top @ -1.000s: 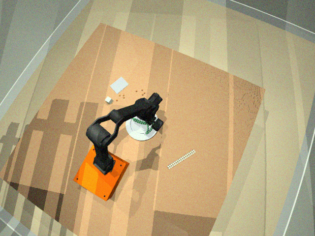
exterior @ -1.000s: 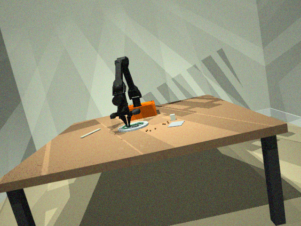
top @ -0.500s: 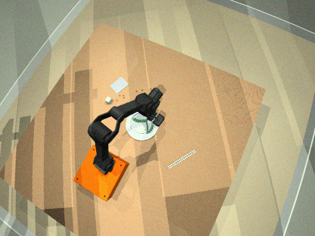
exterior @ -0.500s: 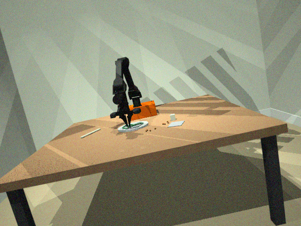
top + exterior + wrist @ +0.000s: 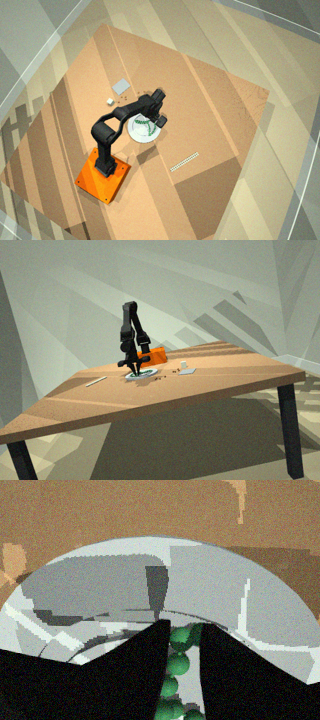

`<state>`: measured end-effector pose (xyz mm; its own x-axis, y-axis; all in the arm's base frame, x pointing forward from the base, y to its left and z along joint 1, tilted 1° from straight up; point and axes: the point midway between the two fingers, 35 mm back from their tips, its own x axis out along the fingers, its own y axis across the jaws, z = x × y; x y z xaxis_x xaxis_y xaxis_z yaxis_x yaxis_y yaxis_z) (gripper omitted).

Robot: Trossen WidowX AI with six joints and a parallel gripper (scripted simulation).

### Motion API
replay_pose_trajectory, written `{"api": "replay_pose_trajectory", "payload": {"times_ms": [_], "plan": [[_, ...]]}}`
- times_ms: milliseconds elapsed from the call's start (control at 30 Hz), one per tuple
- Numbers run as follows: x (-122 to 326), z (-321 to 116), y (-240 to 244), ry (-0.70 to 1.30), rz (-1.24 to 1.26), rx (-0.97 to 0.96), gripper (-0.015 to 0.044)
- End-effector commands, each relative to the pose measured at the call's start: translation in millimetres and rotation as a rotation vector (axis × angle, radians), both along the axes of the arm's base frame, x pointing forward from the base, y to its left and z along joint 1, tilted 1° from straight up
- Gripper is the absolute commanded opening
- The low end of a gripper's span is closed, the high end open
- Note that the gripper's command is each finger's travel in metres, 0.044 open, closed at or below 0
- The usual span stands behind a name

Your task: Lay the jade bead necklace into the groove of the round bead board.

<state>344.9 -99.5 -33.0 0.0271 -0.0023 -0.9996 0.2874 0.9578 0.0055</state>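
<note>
The jade bead necklace (image 5: 140, 121) (image 5: 146, 372) (image 5: 178, 664) lies bunched on the round bead board (image 5: 134, 136) (image 5: 215, 575). In the top view, its two strands run close together at the upper left, then bend and spread towards the board's right side. Part of the loop crosses the board's middle, off the thin ring of the groove. My gripper (image 5: 155, 120) (image 5: 137, 375) (image 5: 185, 632) is low over the board's right part. Its fingers stand slightly open, with several green beads between and below the tips and a small gap around the top bead. The black fingers hide nearby beads.
A double row of pale beads (image 5: 184, 161) (image 5: 96, 381) lies beyond the board. A thin grey plate (image 5: 120, 86) (image 5: 187, 371), a white cube (image 5: 110, 101) (image 5: 183, 364) and several small brown beads (image 5: 125, 98) (image 5: 174, 371) lie on its other side. The arm stands on an orange base (image 5: 103, 188).
</note>
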Motion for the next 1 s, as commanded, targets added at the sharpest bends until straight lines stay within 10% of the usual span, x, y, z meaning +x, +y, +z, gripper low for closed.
{"api": "replay_pose_trajectory", "payload": {"times_ms": [0, 400, 967], "plan": [[0.0, 0.2, -0.1, 0.000, 0.000, 0.000, 0.0131], [-1.4, 1.1, 0.4, 0.007, 0.000, 0.002, 0.0440], [-1.5, 5.4, 0.4, 0.005, -0.005, 0.001, 0.0440]]}}
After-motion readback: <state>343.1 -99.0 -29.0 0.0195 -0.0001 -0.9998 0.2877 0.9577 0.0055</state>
